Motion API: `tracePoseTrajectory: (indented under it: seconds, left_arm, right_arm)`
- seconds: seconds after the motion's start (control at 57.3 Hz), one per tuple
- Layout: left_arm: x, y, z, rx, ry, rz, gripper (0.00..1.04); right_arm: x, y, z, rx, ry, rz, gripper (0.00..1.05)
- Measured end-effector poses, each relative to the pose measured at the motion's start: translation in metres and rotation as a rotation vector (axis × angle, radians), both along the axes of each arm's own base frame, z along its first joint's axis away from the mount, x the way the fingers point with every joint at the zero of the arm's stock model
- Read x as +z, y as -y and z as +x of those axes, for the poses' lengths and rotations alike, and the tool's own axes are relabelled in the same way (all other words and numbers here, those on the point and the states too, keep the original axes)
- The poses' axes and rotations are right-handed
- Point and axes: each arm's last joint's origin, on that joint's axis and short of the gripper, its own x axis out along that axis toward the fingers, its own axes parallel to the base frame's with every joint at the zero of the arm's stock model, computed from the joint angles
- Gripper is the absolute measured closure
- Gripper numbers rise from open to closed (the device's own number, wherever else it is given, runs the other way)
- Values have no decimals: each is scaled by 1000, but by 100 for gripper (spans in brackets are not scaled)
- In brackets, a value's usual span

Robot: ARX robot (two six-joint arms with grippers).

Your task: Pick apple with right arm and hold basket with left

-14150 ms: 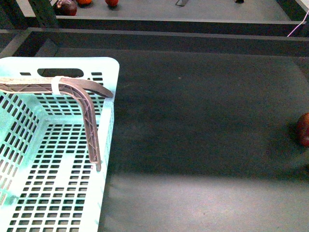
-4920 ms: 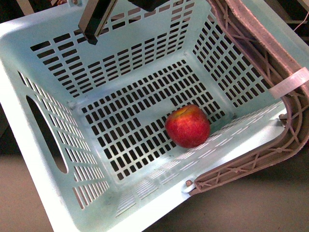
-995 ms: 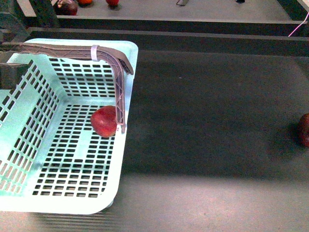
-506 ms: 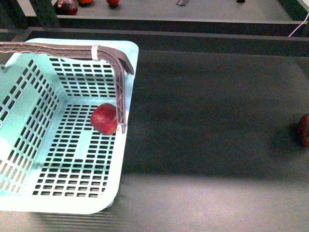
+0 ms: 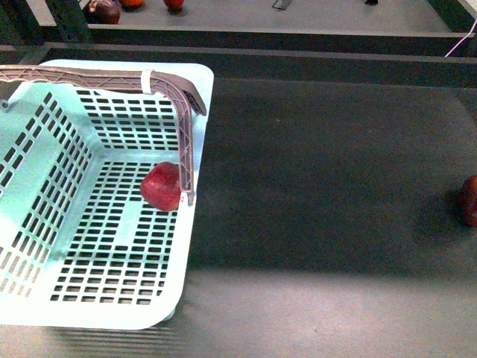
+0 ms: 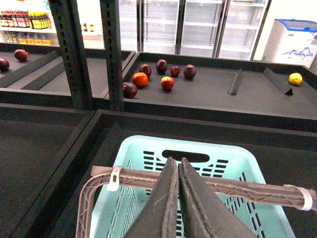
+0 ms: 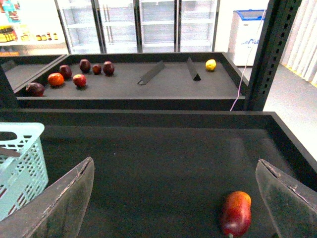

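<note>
The basket (image 5: 104,313) holds the apple (image 5: 161,186) on its slotted floor, against the handle's (image 5: 179,112) upright. Both sit where they did half a second ago. The left gripper (image 6: 177,198) is pressed closed above the handle, holding nothing; the right gripper (image 7: 181,198) gapes wide, empty.

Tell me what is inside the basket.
One red apple lies on the floor of the basket, by its right wall. The swing handle covers the apple's right edge; nothing else shows inside.
</note>
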Motion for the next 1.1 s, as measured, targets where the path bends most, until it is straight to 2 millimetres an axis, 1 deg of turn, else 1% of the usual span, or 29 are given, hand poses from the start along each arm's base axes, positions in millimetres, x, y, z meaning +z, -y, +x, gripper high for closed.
tracePoseTrajectory:
  seconds: [0.122,0.192,0.314,0.384,0.593,1.099]
  left_arm:
    - [-2,-5,-10,3,0,14,101]
    - [-7,-7,-16,6,16,15,101]
    - [-14,-16,-26,-12,-10,20,101]
    - [-13,-19,-30,8,-5,20,101]
    - [-11,-19,-41,4,1,22,101]
    - [-4,-19,-61,4,24,23,101]
  right_arm:
    - [0,0,0,0,0,0,9]
    - [0,0,0,0,0,0,9]
    - [0,0,0,0,0,0,9]
    - [0,0,0,0,0,0,9]
    - [0,0,0,0,0,0,9]
    - [0,0,0,0,0,0,9]
